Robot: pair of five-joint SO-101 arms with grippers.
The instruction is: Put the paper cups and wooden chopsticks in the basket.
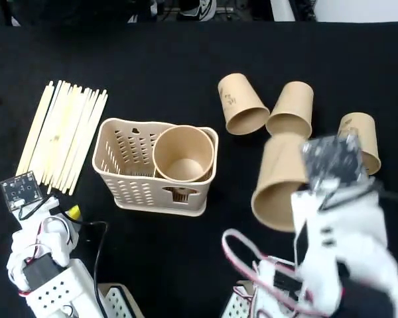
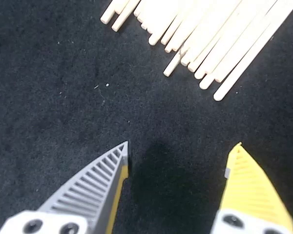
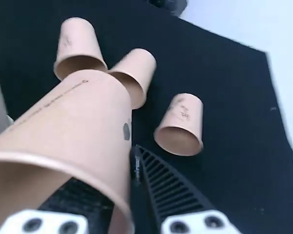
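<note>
Five paper cups [image 1: 242, 103]; one basket [image 1: 140, 189]

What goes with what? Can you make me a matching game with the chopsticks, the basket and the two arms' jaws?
Column one:
1. wooden chopsticks
2. basket
3. left arm's jaws
4. right arm's jaws

Column two:
A. shut on a tilted paper cup
B. lying in a row on the black cloth
C. open above bare cloth
D. holds one upright paper cup

Pairs: 1-B, 2-D, 3-C, 4-A.
</note>
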